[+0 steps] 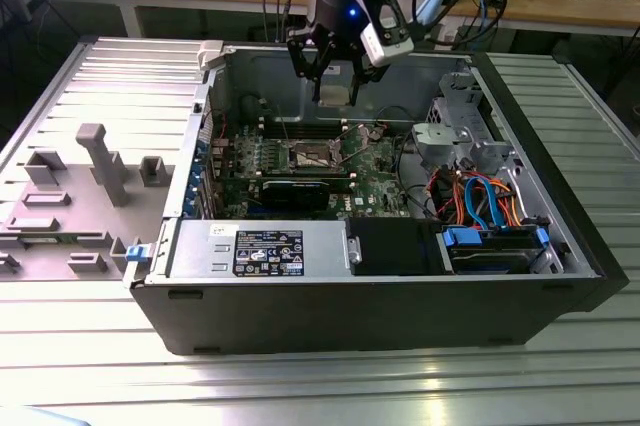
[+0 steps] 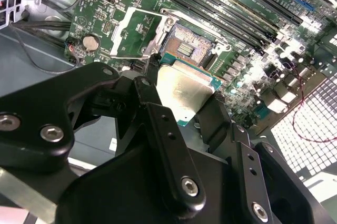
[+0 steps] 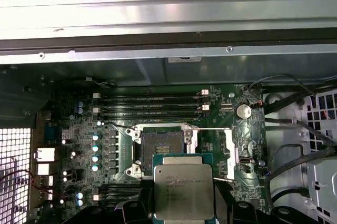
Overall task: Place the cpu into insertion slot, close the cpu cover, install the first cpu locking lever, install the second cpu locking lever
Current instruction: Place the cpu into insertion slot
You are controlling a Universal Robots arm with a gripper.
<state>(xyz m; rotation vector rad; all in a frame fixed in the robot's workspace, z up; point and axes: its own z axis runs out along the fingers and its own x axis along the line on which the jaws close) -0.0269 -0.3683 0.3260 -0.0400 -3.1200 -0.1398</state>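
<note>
My gripper [image 1: 335,81] hangs over the open computer case, shut on the cpu [image 1: 335,96]. The cpu is a flat square chip with a dull silver top, and its edges sit between the black fingers [image 2: 152,103] in both wrist views. In the first wrist view the cpu [image 3: 183,191] hovers just short of the insertion slot [image 3: 160,145], apart from it. The slot [image 2: 190,50] lies bare, with a dark pin field and a metal rim. The cpu cover [image 2: 138,30] is swung open beside the slot. A thin locking lever [image 3: 168,128] runs along the slot's far edge.
Long memory slots [image 3: 150,105] lie beyond the socket. A black graphics card [image 1: 295,191], a power supply [image 1: 260,251], a grey drive cage [image 1: 460,136] and coloured cables [image 1: 480,196] are inside the case. A grey fixture tray [image 1: 80,186] lies on the exterior view's left.
</note>
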